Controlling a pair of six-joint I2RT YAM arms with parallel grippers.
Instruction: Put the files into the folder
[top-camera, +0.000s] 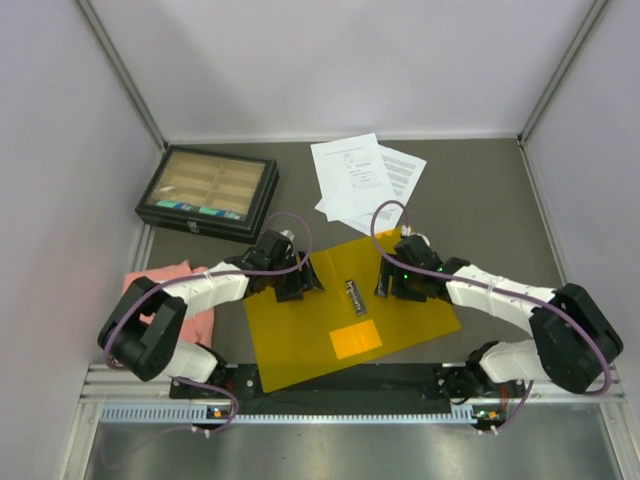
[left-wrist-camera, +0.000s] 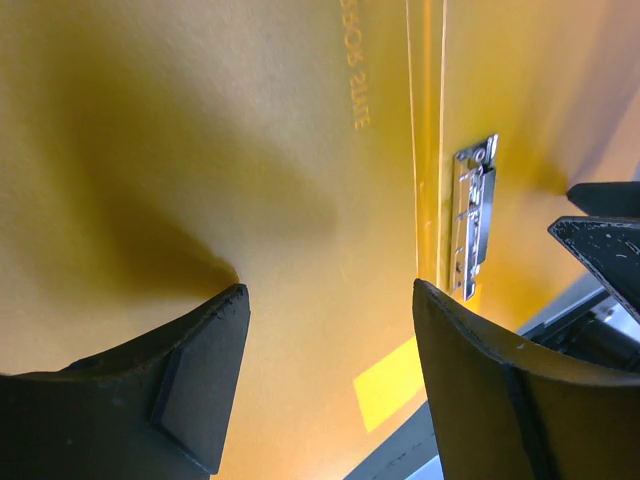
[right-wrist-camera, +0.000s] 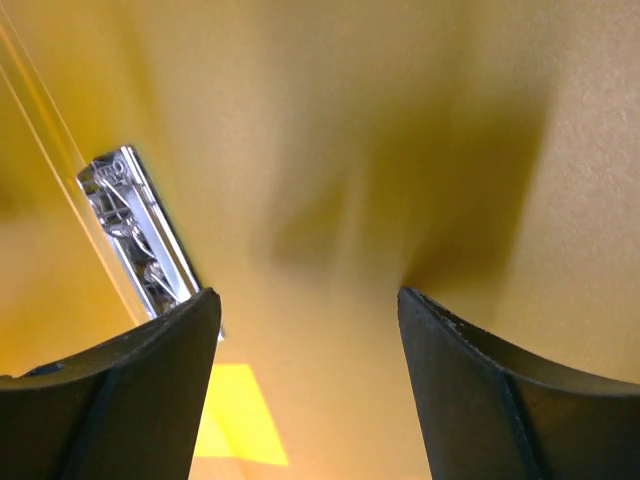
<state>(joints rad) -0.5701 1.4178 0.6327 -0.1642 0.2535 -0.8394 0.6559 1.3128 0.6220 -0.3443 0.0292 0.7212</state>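
Left gripper (left-wrist-camera: 328, 290): black jaws apart, empty, over folder's 10 o'clock side.
Right gripper (right-wrist-camera: 307, 293): spread, empty, 2 o'clock side.
Folder (top-camera: 300, 340): flat translucent yellow-orange plastic, shiny metal clip (top-camera: 355, 297).
Files (top-camera: 365, 180): white printed sheets, folder's 12 o'clock.

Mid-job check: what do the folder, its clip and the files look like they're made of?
Folder: probably thin plastic, yellow-orange, matte, with a faintly grainy surface and embossed lettering in the left wrist view. Clip: metal, with shiny silver reflections. Files: plain white paper, matte, printed with black text.
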